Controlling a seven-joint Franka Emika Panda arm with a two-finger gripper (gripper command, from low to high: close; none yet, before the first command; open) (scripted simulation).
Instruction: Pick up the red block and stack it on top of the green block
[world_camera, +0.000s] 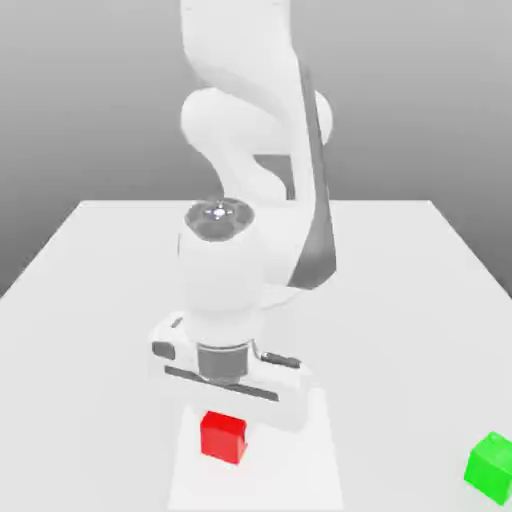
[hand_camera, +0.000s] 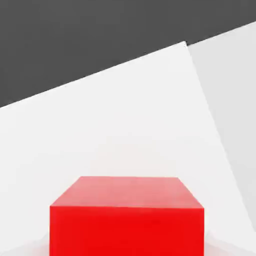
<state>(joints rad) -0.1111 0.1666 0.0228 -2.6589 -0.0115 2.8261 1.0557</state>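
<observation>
red block (world_camera: 223, 437) is a plain glossy bright red, no markings; green block (world_camera: 491, 467) same deal in bright green; table (world_camera: 400, 300) is flat white; arm (world_camera: 250, 200) white with grey trim

Glossy white rounded arm (world_camera: 250, 150), dark grey side panel, grey wrist collar, boxy white hand.

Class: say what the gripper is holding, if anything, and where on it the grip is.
It cannot be told. The hand sits low right behind the red block; no grip is visible. The green block lies apart.
</observation>
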